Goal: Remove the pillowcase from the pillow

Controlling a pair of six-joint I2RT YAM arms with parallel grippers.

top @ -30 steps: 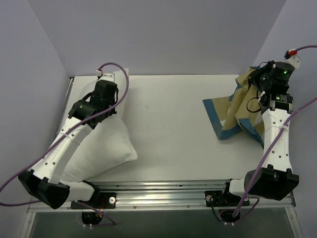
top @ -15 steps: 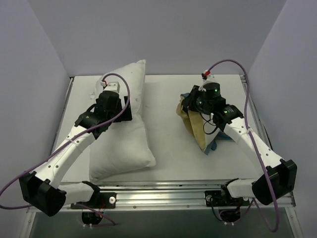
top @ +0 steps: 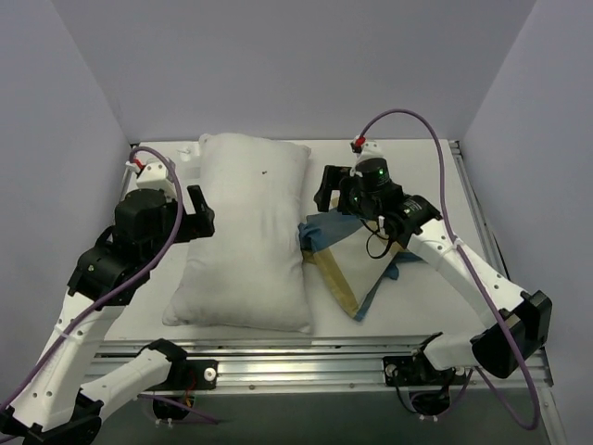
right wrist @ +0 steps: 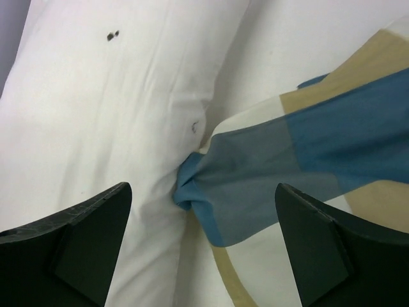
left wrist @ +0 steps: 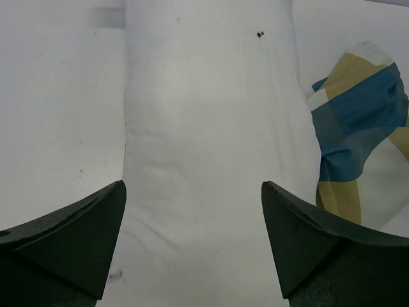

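Observation:
The plain white pillow [top: 248, 232] lies flat and lengthwise on the table, left of centre, bare of any cover. The blue, tan and cream checked pillowcase [top: 345, 260] lies crumpled against its right side. My left gripper [top: 198, 214] hangs open over the pillow's left edge. In the left wrist view the pillow [left wrist: 204, 147] fills the gap of the gripper [left wrist: 193, 187], with the pillowcase [left wrist: 358, 121] off to the right. My right gripper [top: 327, 190] is open above the seam where a bunched blue corner of the pillowcase [right wrist: 211, 185] meets the pillow [right wrist: 121, 102]. Nothing sits between the fingers of that gripper [right wrist: 203, 187].
The white table [top: 417, 167] is closed in by pale walls at the back and on both sides. A metal rail [top: 306, 357] with the arm bases runs along the near edge. A purple cable [top: 408, 120] arcs above the right arm.
Both grippers have opened and let go. The pillow now lies flat nearer the middle. The pillowcase moved from the far right corner to beside the pillow.

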